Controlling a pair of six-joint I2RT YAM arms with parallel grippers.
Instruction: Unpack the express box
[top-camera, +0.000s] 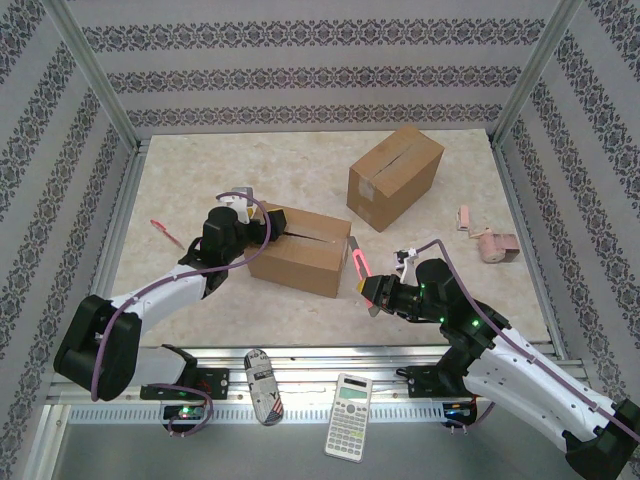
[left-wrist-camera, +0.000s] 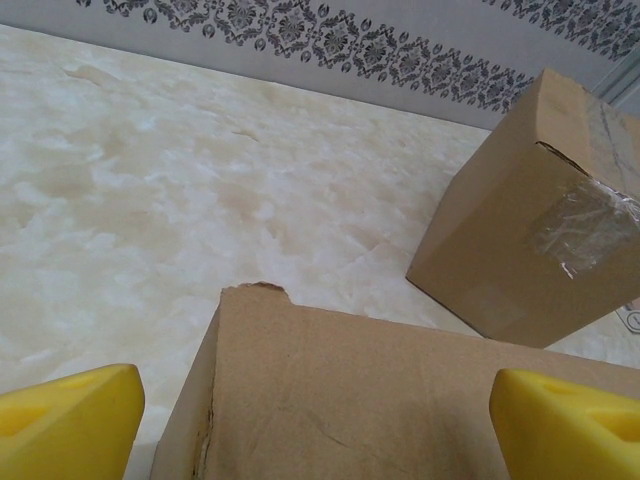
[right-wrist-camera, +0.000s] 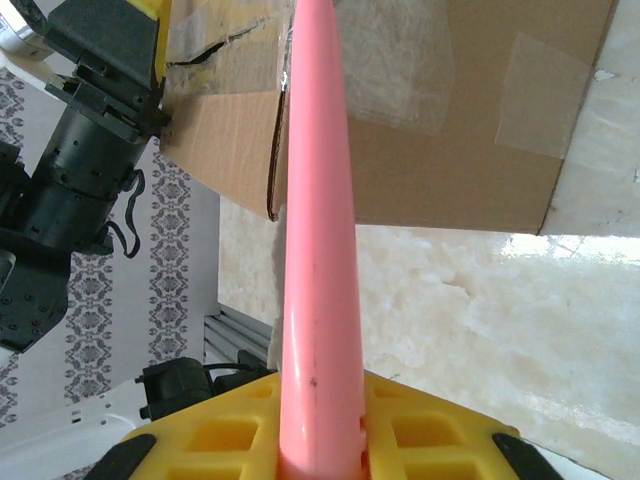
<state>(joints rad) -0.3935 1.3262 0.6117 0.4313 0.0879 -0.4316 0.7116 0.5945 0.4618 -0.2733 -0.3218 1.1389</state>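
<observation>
The express box is lying on the tabletop between the two tools, and its top seam is already showing a dark slit along part of its length. The right tool is clamping narrowly on a pink stick, whose tip is pointing at the box's taped end face just ahead of it; whether the tip is touching the cardboard cannot be told. At the box's other end the left tool is standing wide, its yellow fingers spreading to either side of the box's upper edge and gripping nothing. The step in hand is probably slitting the tape, so the tip should be entering on the seam line and running along it shallowly while the left tool is bracing the box against sliding. A deep or tilted stroke is risking a torn flap. Beyond the stick's tip, well apart, a second box is sitting, and to the right tool's outer side a pink tape dispenser is lying.
</observation>
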